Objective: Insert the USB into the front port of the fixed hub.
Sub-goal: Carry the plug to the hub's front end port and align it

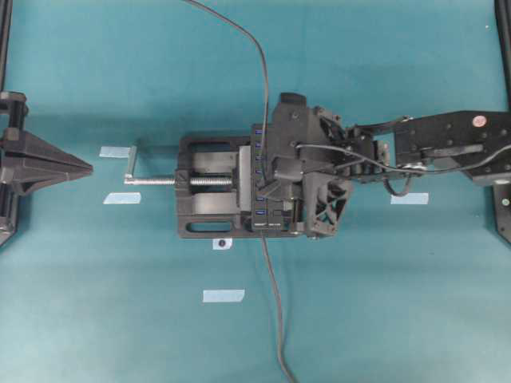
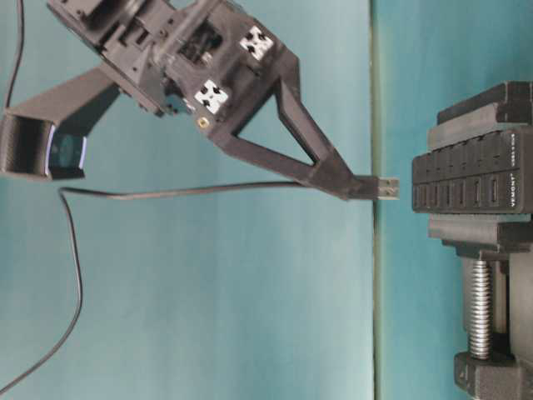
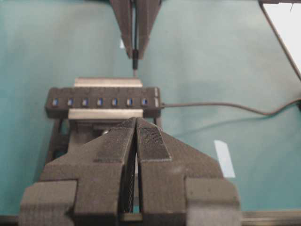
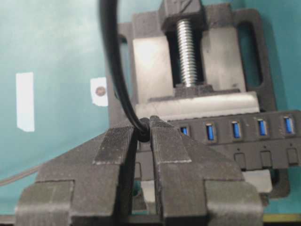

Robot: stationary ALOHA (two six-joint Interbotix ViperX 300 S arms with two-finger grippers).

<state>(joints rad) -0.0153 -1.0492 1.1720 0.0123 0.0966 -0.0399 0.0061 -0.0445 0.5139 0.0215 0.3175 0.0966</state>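
The fixed hub [image 1: 259,177] is a narrow black bar with blue ports, clamped in a black vise [image 1: 209,197]. My right gripper [image 1: 267,182] hangs over it, shut on the USB [image 2: 388,188], a small black plug with a metal tip. In the table-level view a small gap separates that tip from the hub [image 2: 470,179]. The right wrist view shows the plug [image 4: 143,134] pinched between the fingertips near the hub's [image 4: 235,129] end ports. The USB's thin cable [image 1: 254,48] trails to the table's far edge. My left gripper [image 1: 84,166] rests shut and empty at the far left, facing the hub [image 3: 103,101].
The vise's silver screw and handle [image 1: 148,179] stick out to the left. The hub's own cable [image 1: 275,319] runs to the near edge. Pale tape strips [image 1: 223,295] and a small dot marker [image 1: 221,243] lie on the teal table. Black frame posts [image 1: 505,48] stand at the sides.
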